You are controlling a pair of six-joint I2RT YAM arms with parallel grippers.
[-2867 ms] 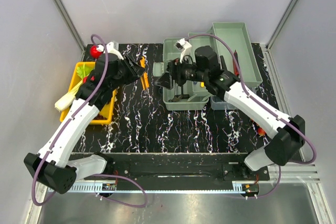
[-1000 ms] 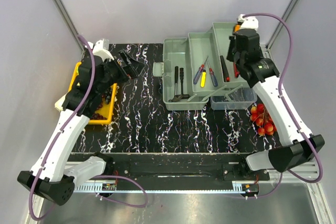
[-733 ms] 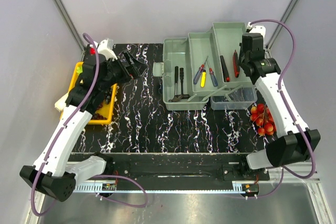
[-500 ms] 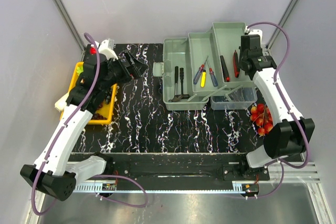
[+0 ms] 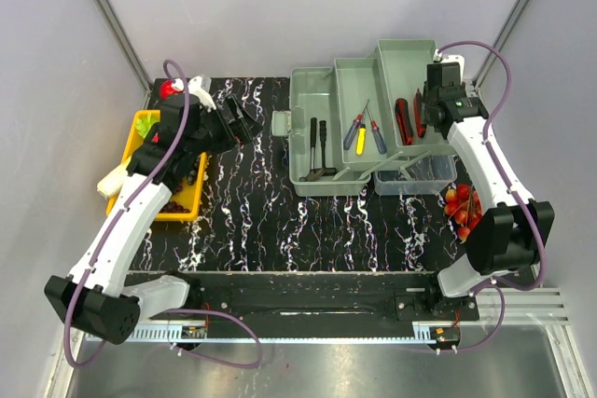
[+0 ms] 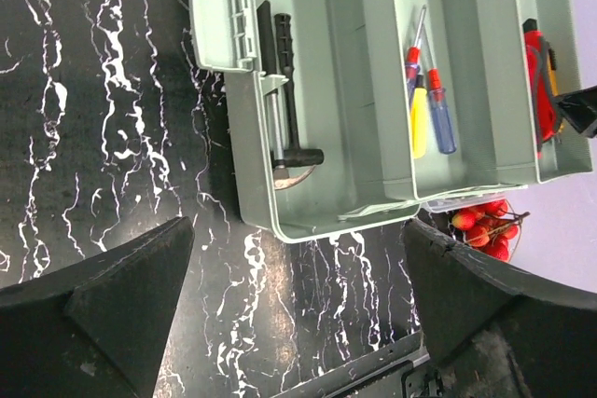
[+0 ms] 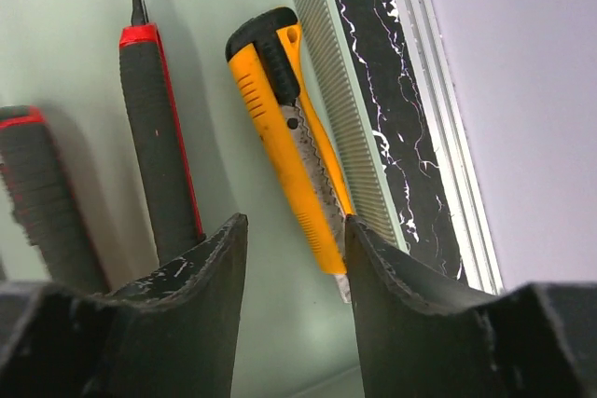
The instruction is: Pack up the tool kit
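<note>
The tool kit's grey-green toolbox (image 5: 326, 185) stands open, its trays stepped out to the right. A yellow utility knife (image 7: 280, 109) lies in the far right tray, leaning on the ribbed wall. My right gripper (image 7: 294, 228) is low over the knife's near end; the jaws stand apart and do not clamp it. Two black, red-trimmed tools (image 7: 159, 156) lie beside it. Screwdrivers (image 6: 427, 118) rest in the middle tray and black tools (image 6: 284, 100) in the left compartment. My left gripper (image 6: 297, 226) hangs open and empty above the table, left of the toolbox (image 6: 326, 165).
A yellow tray (image 5: 182, 210) of vegetables sits at the left edge under the left arm. Red fruits (image 5: 465, 207) lie right of the box's clear lid (image 5: 415, 172). The table's right edge and rail run close to the right tray.
The right arm came down into the far right tray and its jaws opened, letting go of the yellow knife. The left arm shifted slightly, and its jaws opened.
</note>
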